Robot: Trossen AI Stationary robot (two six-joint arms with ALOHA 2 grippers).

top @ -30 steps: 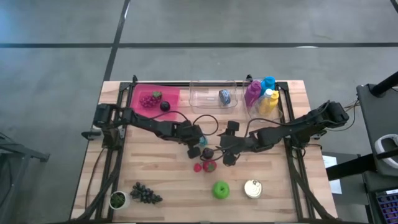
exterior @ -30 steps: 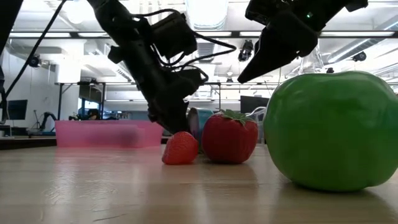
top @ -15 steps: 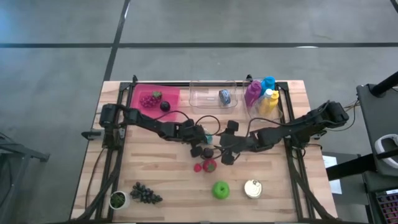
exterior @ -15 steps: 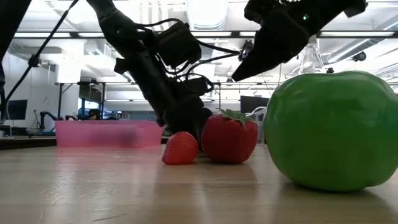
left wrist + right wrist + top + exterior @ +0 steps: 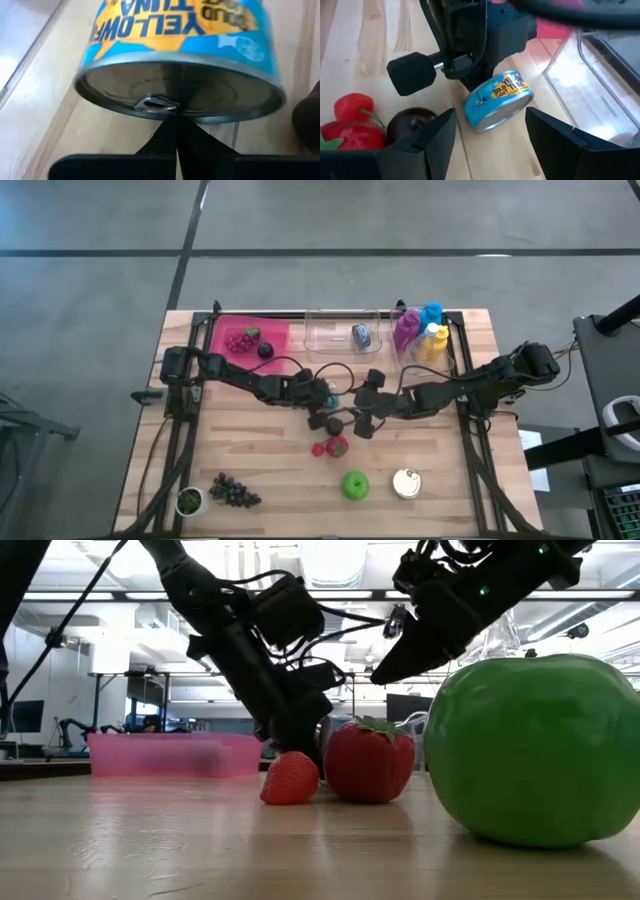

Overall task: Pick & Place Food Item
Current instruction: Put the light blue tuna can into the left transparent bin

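A blue-and-yellow tuna can (image 5: 497, 100) sits tipped on its edge on the wooden table (image 5: 250, 450), mid-table, its pull-tab lid (image 5: 175, 95) turned toward my left gripper. My left gripper (image 5: 173, 120) is shut, with its tips at the can's rim. My right gripper (image 5: 495, 145) hangs open just right of the can, above the table; its fingers stand apart on either side of the can and touch nothing. A dark plum (image 5: 405, 125) lies beside the can. My left gripper meets the lower rim of the can's lid end (image 5: 170, 114) with its shut fingertips (image 5: 175, 135). The fingers slant down from the table's left side. The can stands tilted on its edge on the table, label side up, lid toward the fingers.
A strawberry and a larger red tomato lie just nearer than the plum. A green apple (image 5: 354, 485) and a tin (image 5: 406, 483) are toward the near edge, and grapes (image 5: 232, 490) and a small pot at the near left. A pink tray (image 5: 250, 338), a clear bin (image 5: 345, 335) and bottles (image 5: 420, 330) line the far edge.
My left gripper has slid toward the table's right and down toward the can, staying shut. My right gripper has sunk a little toward the can and rolled slightly, staying open.
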